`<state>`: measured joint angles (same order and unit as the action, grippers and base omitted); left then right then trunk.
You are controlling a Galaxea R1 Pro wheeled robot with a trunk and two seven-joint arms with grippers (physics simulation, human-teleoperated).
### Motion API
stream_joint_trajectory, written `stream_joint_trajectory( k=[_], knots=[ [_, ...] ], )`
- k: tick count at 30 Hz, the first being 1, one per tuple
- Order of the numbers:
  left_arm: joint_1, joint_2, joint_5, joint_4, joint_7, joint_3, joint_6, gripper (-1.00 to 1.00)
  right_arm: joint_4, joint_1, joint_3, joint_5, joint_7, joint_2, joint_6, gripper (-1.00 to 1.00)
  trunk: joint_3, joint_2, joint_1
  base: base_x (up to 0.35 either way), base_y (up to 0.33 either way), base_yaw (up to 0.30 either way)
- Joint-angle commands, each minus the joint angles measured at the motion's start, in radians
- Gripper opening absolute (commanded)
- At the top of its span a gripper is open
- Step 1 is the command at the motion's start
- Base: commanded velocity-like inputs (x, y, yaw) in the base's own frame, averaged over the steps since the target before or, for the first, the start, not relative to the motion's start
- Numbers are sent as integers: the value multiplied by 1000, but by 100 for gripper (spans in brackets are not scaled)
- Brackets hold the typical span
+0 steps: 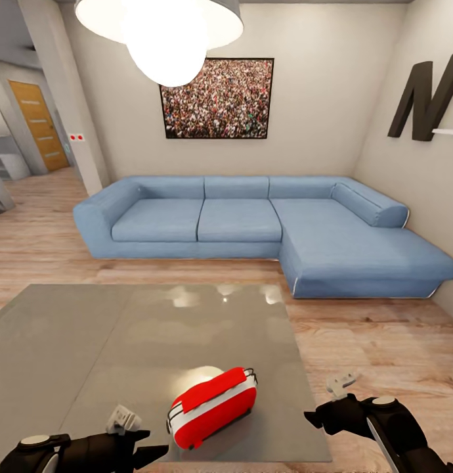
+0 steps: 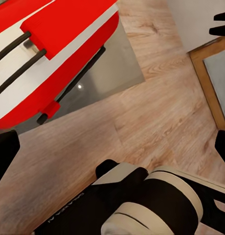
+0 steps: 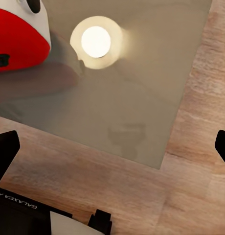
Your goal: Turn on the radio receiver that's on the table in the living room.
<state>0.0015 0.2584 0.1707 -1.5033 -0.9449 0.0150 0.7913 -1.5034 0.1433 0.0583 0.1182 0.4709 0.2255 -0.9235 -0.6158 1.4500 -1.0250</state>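
The red radio receiver [image 1: 212, 406], with its white band and thin dark wire handle, lies near the front right corner of the glossy grey table [image 1: 121, 341]. My left gripper [image 1: 148, 447] hangs open just left of the radio, at the table's front edge. In the left wrist view the radio [image 2: 54, 54] and its handle are close, over the table [image 2: 112, 73] corner, and the left gripper [image 2: 112, 149] has its fingers wide apart. My right gripper [image 1: 315, 418] is open to the radio's right, off the table's right edge. The right wrist view catches the radio [image 3: 17, 34] on the table [image 3: 132, 112] beyond the open right gripper [image 3: 112, 147].
A big blue corner sofa [image 1: 266, 223] stands behind the table under a framed crowd photo [image 1: 217, 98]. A white dome lamp [image 1: 164, 33] hangs overhead and reflects in the table top. Light wood floor [image 1: 384, 348] surrounds the table. A wooden door [image 1: 36, 125] is at far left.
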Motion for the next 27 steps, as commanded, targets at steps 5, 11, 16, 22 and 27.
stream_joint_trajectory(
  k=[5,11,16,22,27],
  knots=[
    [0,-1,0,0,0,-1,0,100,0,0,0,0,0,0,0,100,-8,0,0,0,0,0],
    [0,-1,0,0,0,-1,0,100,0,0,0,9,1,0,0,100,-18,0,0,0,0,0],
    [0,-2,0,0,0,-1,0,100,0,0,0,18,1,0,0,100,-26,0,0,0,0,0],
    [0,-2,0,0,0,-1,0,100,0,0,0,20,2,0,0,100,-35,0,0,0,0,0],
    [0,-2,0,1,1,-1,0,100,-1,0,0,20,2,0,0,100,-43,0,0,0,0,0]
  ],
)
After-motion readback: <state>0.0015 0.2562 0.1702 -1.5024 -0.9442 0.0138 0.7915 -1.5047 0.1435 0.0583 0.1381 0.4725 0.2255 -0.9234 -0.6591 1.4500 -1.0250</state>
